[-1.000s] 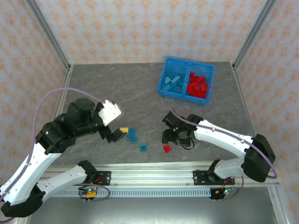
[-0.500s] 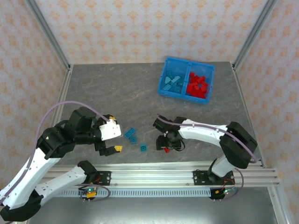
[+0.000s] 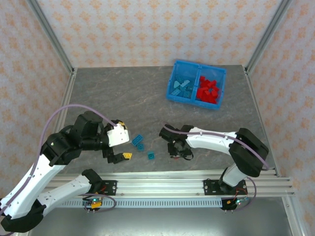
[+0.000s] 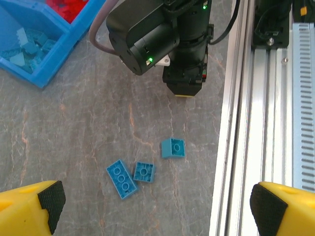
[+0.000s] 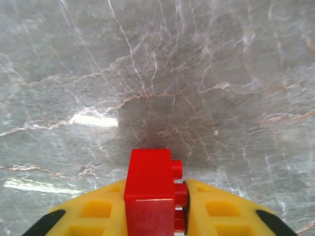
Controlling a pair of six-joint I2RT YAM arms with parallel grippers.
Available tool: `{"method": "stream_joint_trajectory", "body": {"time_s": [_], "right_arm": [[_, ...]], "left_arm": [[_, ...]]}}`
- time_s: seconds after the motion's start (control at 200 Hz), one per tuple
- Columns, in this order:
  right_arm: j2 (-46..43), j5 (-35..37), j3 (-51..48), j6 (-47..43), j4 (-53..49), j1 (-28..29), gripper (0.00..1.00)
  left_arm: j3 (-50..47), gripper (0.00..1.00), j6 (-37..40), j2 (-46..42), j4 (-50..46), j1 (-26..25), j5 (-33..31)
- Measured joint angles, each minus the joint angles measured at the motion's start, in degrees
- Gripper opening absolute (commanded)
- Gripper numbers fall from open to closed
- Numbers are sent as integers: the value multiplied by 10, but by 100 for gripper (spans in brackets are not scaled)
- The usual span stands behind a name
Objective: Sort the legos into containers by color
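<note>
Blue bin (image 3: 193, 101) at far right of bench, two square compartments side by side. Left compartment: teal legos (image 3: 183, 87), loose pile. Right compartment: red legos (image 3: 208, 90), heaped.

Three teal bricks (image 4: 143, 172) lie flat on bench, near side, left of centre. A long one sits close against a small one, the third just beside them.

One red brick (image 5: 149, 189), studs facing right, is pinched between yellow fingers (image 5: 93, 211) of right gripper (image 5: 155, 192).
</note>
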Motion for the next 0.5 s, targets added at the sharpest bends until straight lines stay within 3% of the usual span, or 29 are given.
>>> {"method": "stream_joint_trajectory", "body": {"time_s": [0.315,0.501], "right_arm": [[-95,76,59,20,-31,-9,24],[-117,115,151,24,-34,-97,24]], "left_arm": [[0,100,-46,0,59,0,21],[-9,100,-104,0,135,0,30]]}}
